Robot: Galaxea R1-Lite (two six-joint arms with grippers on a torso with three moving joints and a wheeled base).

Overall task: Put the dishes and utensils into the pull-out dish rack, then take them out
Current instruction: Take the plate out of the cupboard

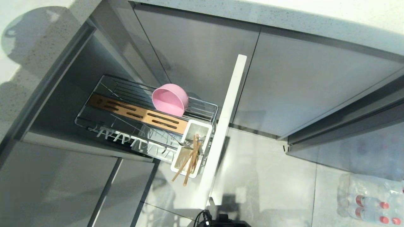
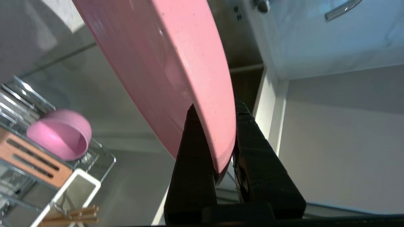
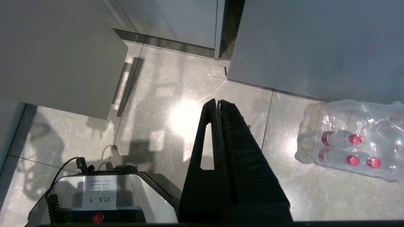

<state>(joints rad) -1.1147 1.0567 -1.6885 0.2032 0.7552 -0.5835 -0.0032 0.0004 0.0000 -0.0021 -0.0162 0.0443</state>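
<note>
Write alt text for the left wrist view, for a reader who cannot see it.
The left gripper clamps the rim of a pink plate, which fills the middle of the picture. Beyond it, a pink bowl sits in the pull-out dish rack, beside a wooden strip and a white utensil cup holding chopsticks.

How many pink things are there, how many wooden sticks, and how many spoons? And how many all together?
Pink things: 2, the pink bowl lying in the dish rack and the pink plate gripped by the left gripper.
Wooden sticks: at least 3, the chopsticks in the white utensil cup.
Spoons: 1, the silver spoon, partly hidden in the same cup.
Total: at least 6
</note>
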